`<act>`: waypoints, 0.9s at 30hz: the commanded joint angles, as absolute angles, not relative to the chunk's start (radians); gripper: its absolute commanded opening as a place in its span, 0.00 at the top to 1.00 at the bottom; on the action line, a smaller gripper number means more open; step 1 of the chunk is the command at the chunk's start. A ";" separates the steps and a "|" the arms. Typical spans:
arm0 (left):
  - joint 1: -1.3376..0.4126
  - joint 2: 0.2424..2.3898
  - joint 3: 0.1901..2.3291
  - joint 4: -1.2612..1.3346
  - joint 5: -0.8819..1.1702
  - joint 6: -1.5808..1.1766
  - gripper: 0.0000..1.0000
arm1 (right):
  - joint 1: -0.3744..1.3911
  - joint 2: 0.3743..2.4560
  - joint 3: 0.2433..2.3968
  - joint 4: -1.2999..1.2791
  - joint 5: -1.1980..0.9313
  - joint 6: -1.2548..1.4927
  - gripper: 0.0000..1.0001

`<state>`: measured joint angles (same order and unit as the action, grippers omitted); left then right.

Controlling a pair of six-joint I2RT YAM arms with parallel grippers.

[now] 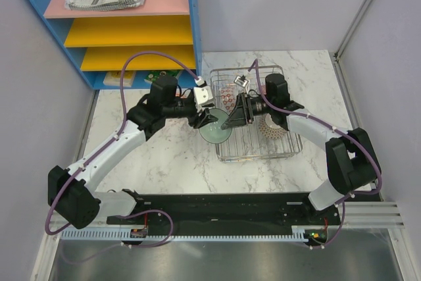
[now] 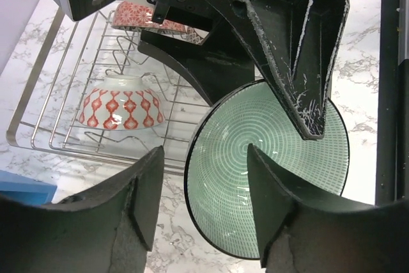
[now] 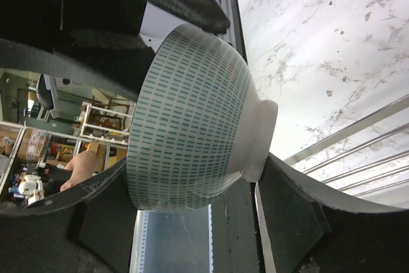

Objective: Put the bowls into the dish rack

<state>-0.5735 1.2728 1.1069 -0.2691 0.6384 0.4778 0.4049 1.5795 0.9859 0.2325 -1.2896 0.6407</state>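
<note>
A pale green bowl (image 1: 216, 131) hangs on its side at the left edge of the chrome dish rack (image 1: 289, 144). My right gripper (image 1: 233, 122) is shut on it, one finger inside the bowl (image 2: 268, 177) and one against its foot (image 3: 192, 126). My left gripper (image 1: 205, 119) is open, and its fingers (image 2: 144, 190) straddle the bowl's near rim without pressing on it. In the rack lie a red-and-white bowl (image 2: 120, 107), another red-patterned one (image 2: 148, 18) and a beige mesh-patterned bowl (image 1: 271, 127). No dark blue bowl shows.
A blue shelf unit (image 1: 192, 24) with pink and yellow shelves stands at the back left, close to the left arm; papers and a red object lie on top. Grey walls close in both sides. The marble table (image 1: 164, 156) lies left of the rack.
</note>
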 commanded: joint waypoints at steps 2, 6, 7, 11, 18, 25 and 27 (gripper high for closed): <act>-0.575 1.272 1.106 -0.229 0.667 0.483 0.28 | 0.390 1.548 0.982 0.302 -1.275 0.644 1.00; -0.571 1.272 1.114 -0.221 0.646 0.459 0.08 | 0.384 1.546 0.980 0.290 -1.258 0.628 1.00; -0.560 1.269 1.117 -0.218 0.643 0.454 0.05 | 0.382 1.545 0.982 0.272 -1.246 0.618 1.00; -0.500 1.259 1.132 -0.207 0.666 0.404 0.00 | 0.376 1.532 1.003 0.166 -1.203 0.534 1.00; -0.355 1.220 1.111 -0.210 0.653 0.337 0.00 | 0.362 1.476 1.106 -0.156 -1.040 0.258 1.00; -0.189 1.206 1.066 -0.268 0.632 0.328 0.00 | 0.364 1.451 1.232 -0.468 -0.735 0.011 1.00; -0.158 1.210 1.046 -0.272 0.592 0.327 0.00 | 0.364 1.444 1.256 -0.530 -0.636 -0.063 1.00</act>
